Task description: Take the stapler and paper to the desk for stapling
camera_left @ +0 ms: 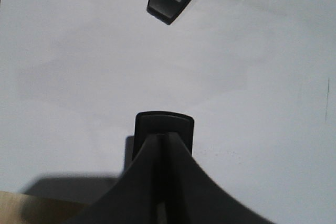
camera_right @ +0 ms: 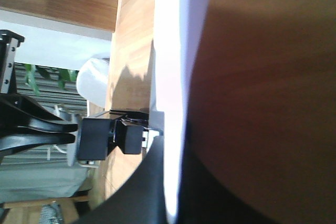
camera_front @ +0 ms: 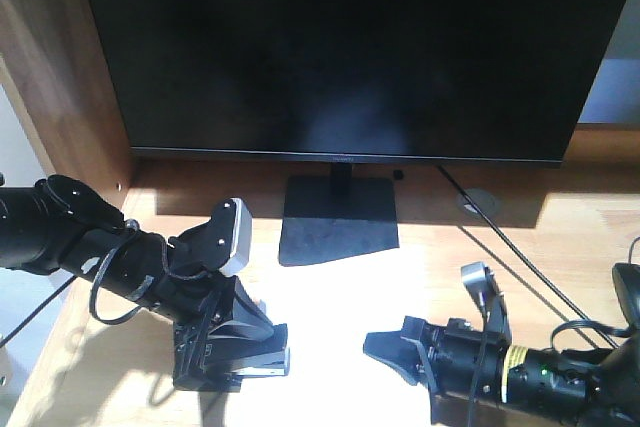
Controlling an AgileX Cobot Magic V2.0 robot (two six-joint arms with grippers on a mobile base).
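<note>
The white paper (camera_front: 330, 317) lies flat on the light wood desk (camera_front: 560, 237), washed out by sunlight. The black stapler (camera_front: 255, 365), its silver magazine showing, sits at the sheet's left edge. My left gripper (camera_front: 235, 347) is shut, its tips down on top of the stapler. In the left wrist view the closed left gripper (camera_left: 164, 139) ends over the stapler's black front end (camera_left: 164, 123), with paper (camera_left: 79, 77) all round. My right gripper (camera_front: 380, 345) is shut on the paper's right edge. The right wrist view shows the sheet (camera_right: 173, 77) edge-on in that gripper (camera_right: 172, 153), with the stapler (camera_right: 128, 137) beyond.
A large black monitor (camera_front: 340, 47) stands at the back on a flat black base (camera_front: 338, 222). A cable (camera_front: 520, 257) runs past a round grommet (camera_front: 478, 202) at the right. A dark brown side panel (camera_front: 60, 67) closes the left.
</note>
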